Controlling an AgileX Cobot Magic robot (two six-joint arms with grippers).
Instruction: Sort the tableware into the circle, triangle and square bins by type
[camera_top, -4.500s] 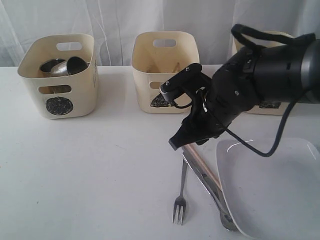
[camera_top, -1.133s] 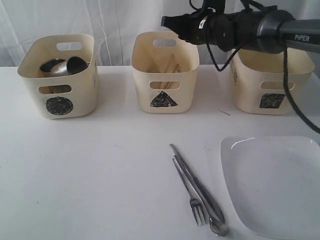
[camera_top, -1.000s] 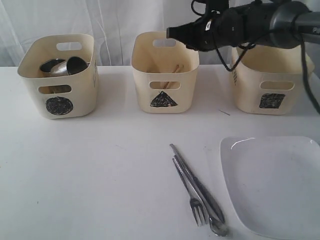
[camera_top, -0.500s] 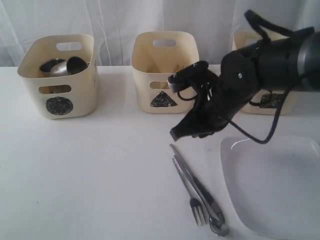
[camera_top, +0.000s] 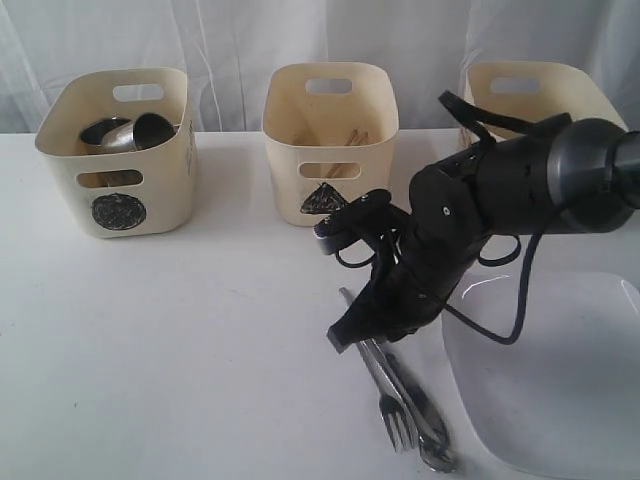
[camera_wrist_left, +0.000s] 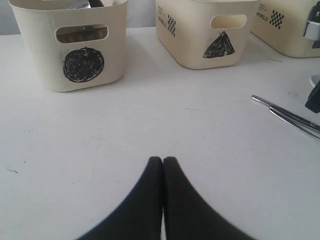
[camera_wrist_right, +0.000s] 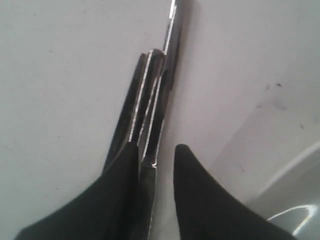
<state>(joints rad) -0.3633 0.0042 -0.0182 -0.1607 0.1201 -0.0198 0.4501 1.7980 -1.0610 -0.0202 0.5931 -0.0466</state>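
A steel fork, knife and spoon lie bundled on the table left of the large white square plate. My right gripper is low over their handle ends. In the right wrist view it is open, its fingers astride the steel handles. Two steel mugs sit in the circle bin. Wooden chopsticks lie in the triangle bin. My left gripper is shut and empty above bare table. The bowls are not visible.
The square bin stands at the back right, partly behind the right arm. In the left wrist view the circle bin, triangle bin and cutlery handles lie ahead. The plate's edge is close beside the right fingers.
The right arm came down from above the triangle bin, where chopsticks now lie, to the cutlery handles. The left gripper's earlier position is not shown.
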